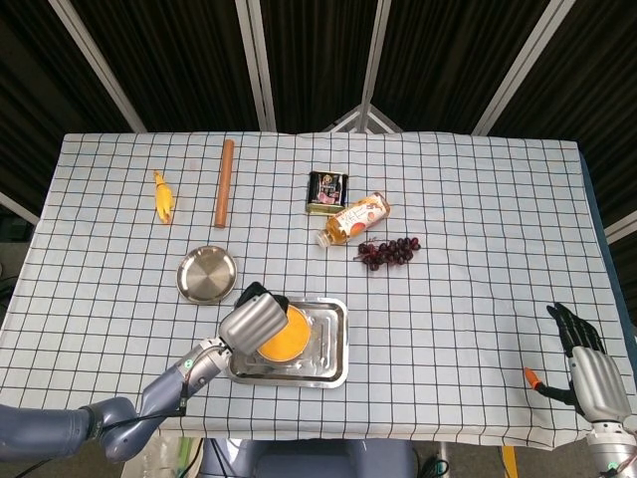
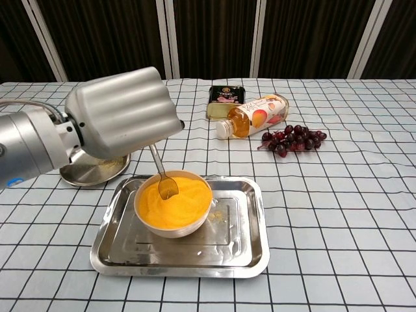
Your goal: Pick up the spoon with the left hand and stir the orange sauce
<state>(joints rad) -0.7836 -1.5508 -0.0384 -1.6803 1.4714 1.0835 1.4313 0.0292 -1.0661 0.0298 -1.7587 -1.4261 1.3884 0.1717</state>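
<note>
My left hand (image 2: 123,114) (image 1: 254,321) holds a clear spoon (image 2: 161,174) by its handle, fingers curled around it. The spoon's bowl dips into the orange sauce (image 2: 174,201) (image 1: 284,335) in a white bowl (image 2: 170,227). That bowl stands in the left part of a steel tray (image 2: 237,250) (image 1: 333,354). In the head view the hand covers the bowl's left side and hides the spoon. My right hand (image 1: 587,366) rests at the table's near right corner, fingers spread, holding nothing.
A small steel plate (image 1: 207,274) (image 2: 91,170) lies just left of the tray. Further back are a tin (image 1: 326,191), a lying bottle (image 1: 353,217), grapes (image 1: 390,250), a wooden rolling pin (image 1: 225,182) and a yellow object (image 1: 163,196). The small orange item (image 1: 534,378) is the tip of my right hand's thumb.
</note>
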